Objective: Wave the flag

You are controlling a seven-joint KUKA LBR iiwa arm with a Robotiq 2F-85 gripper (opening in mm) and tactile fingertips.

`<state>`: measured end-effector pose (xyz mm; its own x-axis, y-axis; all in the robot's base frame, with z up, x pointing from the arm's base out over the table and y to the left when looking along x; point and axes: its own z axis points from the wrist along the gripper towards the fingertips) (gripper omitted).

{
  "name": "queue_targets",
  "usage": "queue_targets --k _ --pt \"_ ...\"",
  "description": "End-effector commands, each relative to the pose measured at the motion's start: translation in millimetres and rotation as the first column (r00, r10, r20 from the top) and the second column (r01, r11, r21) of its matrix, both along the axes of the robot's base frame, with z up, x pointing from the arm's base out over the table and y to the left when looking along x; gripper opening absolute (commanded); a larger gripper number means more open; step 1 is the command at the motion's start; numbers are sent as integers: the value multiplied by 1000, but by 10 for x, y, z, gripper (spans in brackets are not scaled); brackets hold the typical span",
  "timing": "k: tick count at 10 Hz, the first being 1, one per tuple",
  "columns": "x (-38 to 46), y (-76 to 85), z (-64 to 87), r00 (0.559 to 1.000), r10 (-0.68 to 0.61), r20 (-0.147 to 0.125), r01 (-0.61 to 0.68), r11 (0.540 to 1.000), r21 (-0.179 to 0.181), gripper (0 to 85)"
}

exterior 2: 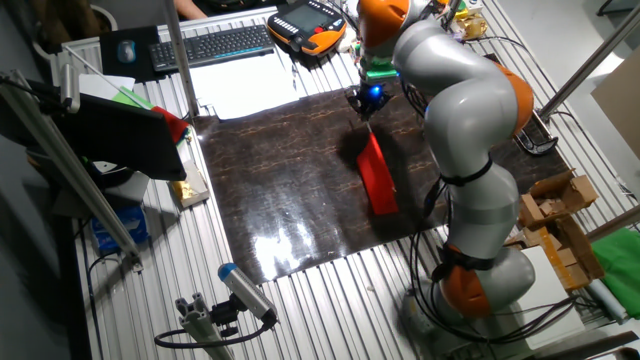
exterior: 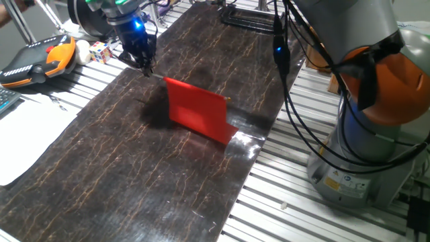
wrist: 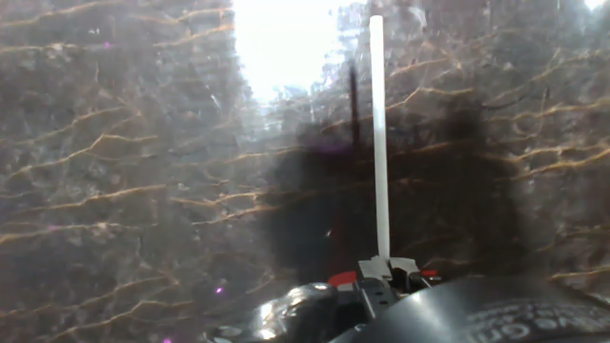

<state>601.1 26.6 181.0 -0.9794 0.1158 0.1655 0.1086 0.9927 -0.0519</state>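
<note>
The flag's red sheet [exterior: 198, 111] hangs just above the dark marbled mat [exterior: 134, 181], with its lower right corner near or on the surface. In the other fixed view the flag [exterior 2: 377, 176] shows as a narrow red strip below the hand. My gripper [exterior: 146, 64] is at the sheet's upper left and shut on the flag's thin stick. The hand view has the white stick [wrist: 379, 143] running straight up from the fingertips [wrist: 374, 271]. There the sheet is edge-on and hardly visible.
An orange teach pendant [exterior: 41, 56], a puzzle cube [exterior: 101, 52] and a white sheet [exterior: 30, 134] lie left of the mat. A black frame [exterior: 248, 17] sits at its far end. The arm's base [exterior: 363, 154] stands to the right. A keyboard [exterior 2: 215, 45] lies beyond.
</note>
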Motion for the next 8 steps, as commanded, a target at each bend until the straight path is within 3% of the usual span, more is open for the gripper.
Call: queue_targets --k 1,2,3,5,6,8 --pt "-1 4 -2 1000 8 6 -8 1000 -25 7" --pt "-1 4 -2 1000 18 12 -18 999 -35 7" --pt "-1 4 -2 1000 20 19 -19 1000 -13 7" --pt "-1 4 -2 999 16 33 -15 999 -29 7" --pt "4 -11 67 1000 14 25 -13 999 -37 7" --pt "1 -170 483 1000 -10 -3 10 1000 -15 7"
